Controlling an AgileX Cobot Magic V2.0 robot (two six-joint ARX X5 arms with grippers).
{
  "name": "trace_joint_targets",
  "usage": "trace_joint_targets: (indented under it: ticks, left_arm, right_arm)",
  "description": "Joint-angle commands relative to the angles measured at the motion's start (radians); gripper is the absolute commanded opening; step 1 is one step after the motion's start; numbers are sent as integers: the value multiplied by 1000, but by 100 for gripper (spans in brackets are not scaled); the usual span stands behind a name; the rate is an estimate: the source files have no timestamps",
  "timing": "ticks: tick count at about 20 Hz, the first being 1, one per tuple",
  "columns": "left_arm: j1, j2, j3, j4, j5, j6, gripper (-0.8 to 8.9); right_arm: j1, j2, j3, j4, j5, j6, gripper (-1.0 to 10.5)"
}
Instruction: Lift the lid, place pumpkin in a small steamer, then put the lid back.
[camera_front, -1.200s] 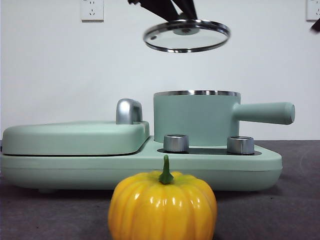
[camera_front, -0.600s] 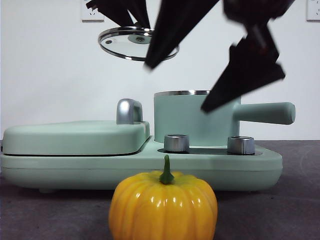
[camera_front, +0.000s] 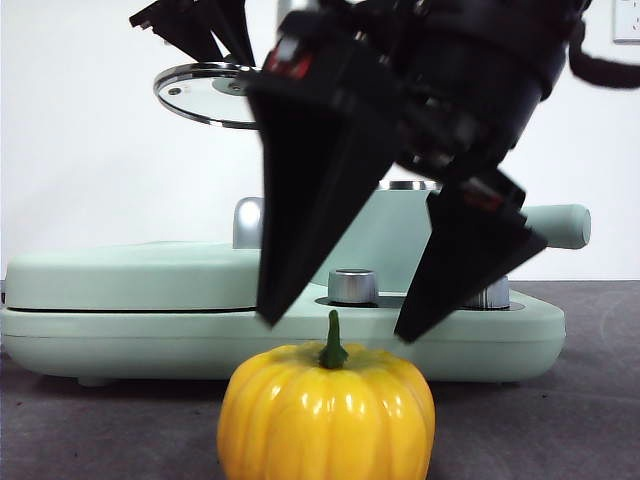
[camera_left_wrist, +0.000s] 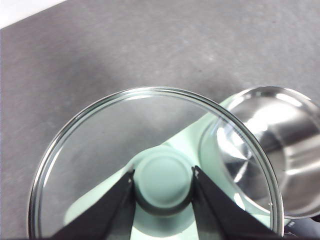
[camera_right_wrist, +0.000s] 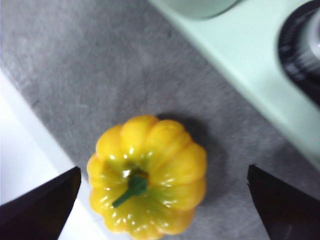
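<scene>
Since the earlier frames, the lid (camera_front: 205, 93) has shifted leftward and the right gripper (camera_front: 335, 325) has descended from the upper part of the front view to just above the pumpkin (camera_front: 326, 412).

Left gripper (camera_left_wrist: 163, 178): its jaws are closed on the mint-green knob (camera_left_wrist: 163, 176) of the lid, one jaw on each side. The lid hangs in the air, roughly level, above the flat griddle cover (camera_front: 150, 275) and to the left of the small steamer (camera_front: 400, 235). In the left wrist view the steel interior of the open small steamer shows beyond the rim of the glass, with grey worktop (camera_left_wrist: 125, 45) behind it.

Right gripper: its jaws are spread wide. In the front view the two black jaw tips sit above the pumpkin, one to each side of the green stem (camera_front: 332, 342), not touching it. In the right wrist view the pumpkin lies between the two jaws with clear space on both sides.

Pumpkin: it stands upright on the grey worktop, in front of the mint-green appliance base (camera_front: 480, 345) and apart from it.
</scene>
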Motion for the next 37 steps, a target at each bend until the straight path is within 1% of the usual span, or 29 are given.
trace_joint_targets:
  ticks: [1, 4, 6, 8, 9, 10, 11, 12, 14, 15, 16, 18, 20, 24, 28, 30, 32, 37]
  left_arm:
    - [13, -13, 39, 19, 7, 18, 55]
    - [35, -13, 39, 19, 7, 23, 52]
    - [48, -13, 38, 19, 6, 24, 36]
    - [59, -13, 38, 19, 7, 24, 22]
    - [64, -13, 38, 19, 7, 24, 22]
    - [67, -13, 38, 19, 7, 24, 22]
    - [71, -13, 38, 19, 6, 24, 22]
    - [74, -13, 38, 19, 6, 24, 22]
    - [77, -13, 38, 19, 7, 25, 22]
    - [82, -13, 38, 20, 6, 26, 22]
    - [89, -13, 38, 20, 6, 26, 22]
    - [103, -13, 38, 20, 7, 26, 22]
    - [118, -13, 38, 20, 7, 26, 22]
    - [142, -13, 38, 20, 7, 25, 22]
    - [148, -13, 38, 20, 7, 25, 22]
    - [148, -13, 38, 19, 7, 25, 22]
    - [148, -13, 37, 19, 7, 25, 22]
    - [148, -13, 37, 19, 7, 25, 22]
  right_arm:
    - [42, 48, 19, 20, 0, 19, 591]
    - [85, 101, 19, 45, 23, 29, 591]
    - [110, 137, 19, 48, 84, 29, 590]
    - [123, 166, 19, 52, 98, 29, 589]
    - [127, 172, 19, 53, 99, 31, 563]
    - [130, 173, 19, 53, 99, 31, 468]
    - [133, 173, 19, 56, 101, 31, 346]
    - [133, 172, 20, 60, 99, 30, 259]
    - [124, 171, 47, 33, 96, 27, 245]
    - [117, 171, 79, -6, 94, 25, 245]
    - [105, 171, 125, -58, 93, 5, 245]
    - [64, 171, 245, -192, 94, -41, 245]
    - [-7, 174, 384, -315, 93, -76, 246]
    - [-175, 223, 654, -418, 99, -172, 246]
    - [-313, 392, 947, -533, 146, -255, 286]
    - [-357, 470, 1040, -561, 146, -268, 286]
    - [-392, 535, 1088, -588, 146, -282, 286]
    - [-438, 639, 1089, -613, 137, -284, 286]
